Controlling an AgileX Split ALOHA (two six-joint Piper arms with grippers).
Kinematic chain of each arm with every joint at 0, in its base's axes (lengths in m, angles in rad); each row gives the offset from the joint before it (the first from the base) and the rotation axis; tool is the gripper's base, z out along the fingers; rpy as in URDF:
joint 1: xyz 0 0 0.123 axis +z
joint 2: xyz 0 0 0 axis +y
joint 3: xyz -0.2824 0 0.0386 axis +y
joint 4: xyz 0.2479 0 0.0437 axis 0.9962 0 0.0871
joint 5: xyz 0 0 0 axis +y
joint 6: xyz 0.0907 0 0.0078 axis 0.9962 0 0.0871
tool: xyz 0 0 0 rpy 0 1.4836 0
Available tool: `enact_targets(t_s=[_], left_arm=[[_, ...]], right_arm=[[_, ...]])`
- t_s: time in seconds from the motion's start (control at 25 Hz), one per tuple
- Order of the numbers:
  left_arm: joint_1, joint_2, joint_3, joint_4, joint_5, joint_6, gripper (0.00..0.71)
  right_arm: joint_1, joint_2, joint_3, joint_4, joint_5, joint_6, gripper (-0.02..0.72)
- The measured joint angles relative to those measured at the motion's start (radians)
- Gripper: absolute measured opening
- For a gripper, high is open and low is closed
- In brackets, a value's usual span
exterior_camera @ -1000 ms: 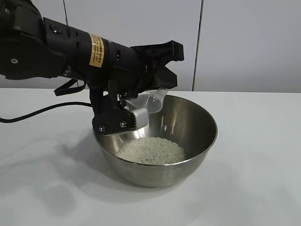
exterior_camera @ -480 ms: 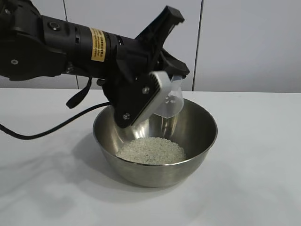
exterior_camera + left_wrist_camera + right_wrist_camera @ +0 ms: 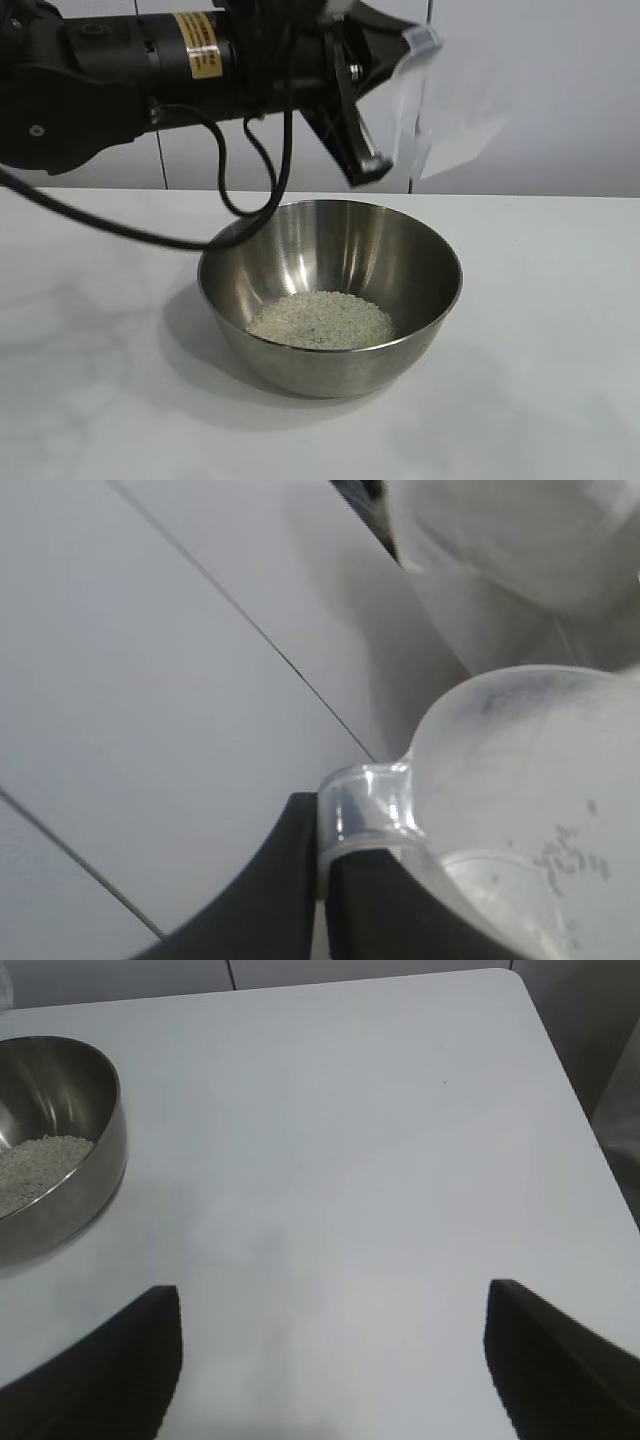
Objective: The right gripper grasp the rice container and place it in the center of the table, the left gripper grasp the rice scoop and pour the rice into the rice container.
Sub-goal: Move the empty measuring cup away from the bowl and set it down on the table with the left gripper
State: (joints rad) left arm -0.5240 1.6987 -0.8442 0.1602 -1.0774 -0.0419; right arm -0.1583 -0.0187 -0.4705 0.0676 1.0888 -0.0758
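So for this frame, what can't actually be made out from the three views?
- Rice scoop, exterior view: motion-blurred, so any grains left inside cannot be told.
- Left gripper, left wrist view: only the fingers at the scoop's handle show; the rest is cut off by the edge.
- Right gripper: absent from the exterior view; its wrist view shows only two fingertips.
- Rice container, right wrist view: cut by the frame edge.

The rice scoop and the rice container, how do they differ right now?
The rice scoop is small, clear plastic and held in the air by the left end effector; the rice container is large, shiny steel and sits on the table. The container holds the rice; the scoop looks emptied.
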Motion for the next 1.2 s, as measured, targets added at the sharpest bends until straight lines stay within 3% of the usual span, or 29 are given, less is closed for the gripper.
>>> enact_targets(t_s=[0.32,0.48,0.88,1.2], left_arm=[[0.243,-0.075,0.306,-0.024,-0.001,0.012,0.006],[0.325,-0.053,0.387,0.0,-0.002,0.012,0.006],[0.34,0.261,0.393,0.052,-0.053,0.018,0.006],[0.34,0.379,0.388,0.003,-0.058,0.042,0.006]], right_arm=[[0.0,0.0,0.0,0.0,0.0,0.0,0.567],[0.0,0.0,0.0,0.0,0.0,0.0,0.567],[0.0,0.0,0.0,0.0,0.0,0.0,0.567],[0.0,0.0,0.0,0.0,0.0,0.0,0.567]])
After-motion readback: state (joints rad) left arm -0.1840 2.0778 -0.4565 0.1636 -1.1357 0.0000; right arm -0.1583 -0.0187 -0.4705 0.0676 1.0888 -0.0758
